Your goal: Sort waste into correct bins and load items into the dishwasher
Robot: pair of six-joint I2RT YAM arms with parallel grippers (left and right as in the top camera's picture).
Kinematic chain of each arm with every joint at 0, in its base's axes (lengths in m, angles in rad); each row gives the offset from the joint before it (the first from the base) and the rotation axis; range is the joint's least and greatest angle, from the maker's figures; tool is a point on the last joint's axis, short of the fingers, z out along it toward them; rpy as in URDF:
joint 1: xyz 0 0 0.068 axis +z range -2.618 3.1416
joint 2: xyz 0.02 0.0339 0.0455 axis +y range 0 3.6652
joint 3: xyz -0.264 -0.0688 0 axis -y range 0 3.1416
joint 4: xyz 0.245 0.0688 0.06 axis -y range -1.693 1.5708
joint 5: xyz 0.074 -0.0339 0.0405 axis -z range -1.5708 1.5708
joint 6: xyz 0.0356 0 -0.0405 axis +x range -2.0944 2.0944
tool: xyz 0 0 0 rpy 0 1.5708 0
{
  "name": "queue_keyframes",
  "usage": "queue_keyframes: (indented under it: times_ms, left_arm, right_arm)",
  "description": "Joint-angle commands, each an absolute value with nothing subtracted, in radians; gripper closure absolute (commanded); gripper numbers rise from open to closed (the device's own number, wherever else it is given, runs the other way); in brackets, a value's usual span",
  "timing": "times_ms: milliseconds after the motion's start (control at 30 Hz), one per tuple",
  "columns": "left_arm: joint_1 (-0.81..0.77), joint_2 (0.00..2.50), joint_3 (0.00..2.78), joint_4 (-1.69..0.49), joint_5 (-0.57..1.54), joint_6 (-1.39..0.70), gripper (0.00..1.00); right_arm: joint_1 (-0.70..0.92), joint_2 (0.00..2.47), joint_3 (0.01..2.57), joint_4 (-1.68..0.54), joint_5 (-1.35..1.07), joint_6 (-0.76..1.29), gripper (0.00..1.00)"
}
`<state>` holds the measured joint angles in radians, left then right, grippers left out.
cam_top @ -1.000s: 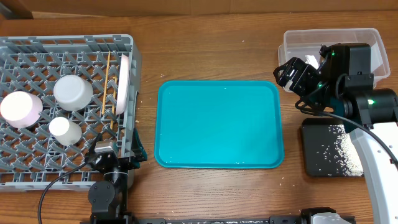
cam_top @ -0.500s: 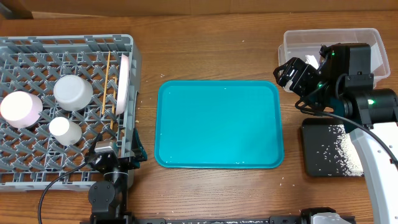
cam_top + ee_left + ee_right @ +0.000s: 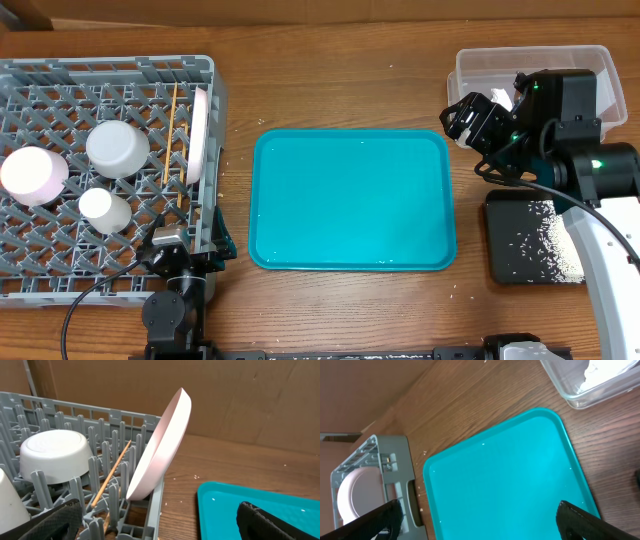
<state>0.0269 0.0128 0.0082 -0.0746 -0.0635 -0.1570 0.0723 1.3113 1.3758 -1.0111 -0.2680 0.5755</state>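
The white plate [image 3: 197,137] stands on edge against the right wall of the grey dish rack [image 3: 100,90] in the overhead view, beside the chopsticks [image 3: 172,135], two bowls [image 3: 117,148] and a cup [image 3: 103,209]. The teal tray [image 3: 350,200] holds nothing, the black tray [image 3: 500,262] holds rice grains [image 3: 545,235], and my right gripper [image 3: 470,118] hangs over the corner of the clear tub [image 3: 500,62]. From my left wrist, the plate looks stiff, glazed and breakable; I judge the exposed top rim the safest hold. The left gripper [image 3: 160,522] has its fingers [image 3: 50,520] spread wide, holding nothing. From my right wrist, the fingers [image 3: 370,520] are likewise wide apart above the teal tray, and a crumpled tissue [image 3: 602,370], light and soft, lies inside the tub.
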Motion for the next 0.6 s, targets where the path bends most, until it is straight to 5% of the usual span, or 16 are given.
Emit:
queue_keyframes:
  times_ms: [0, 233, 567]
  left_arm:
    - [0.032, 0.004, 0.005, -0.074, -0.052, -0.142, 0.0]
    - [0.032, 0.004, 0.005, -0.074, -0.052, -0.142, 0.0]
    - [0.032, 0.004, 0.005, -0.074, -0.052, -0.142, 0.0]
  right_arm:
    - [0.07, 1.233, 1.382, -1.025, -0.192, 0.568, 0.0]
    - [0.072, 1.045, 1.273, -1.038, 0.03, 0.567, 0.0]
    - [0.072, 0.572, 0.714, -0.667, -0.007, 0.505, 0.0]
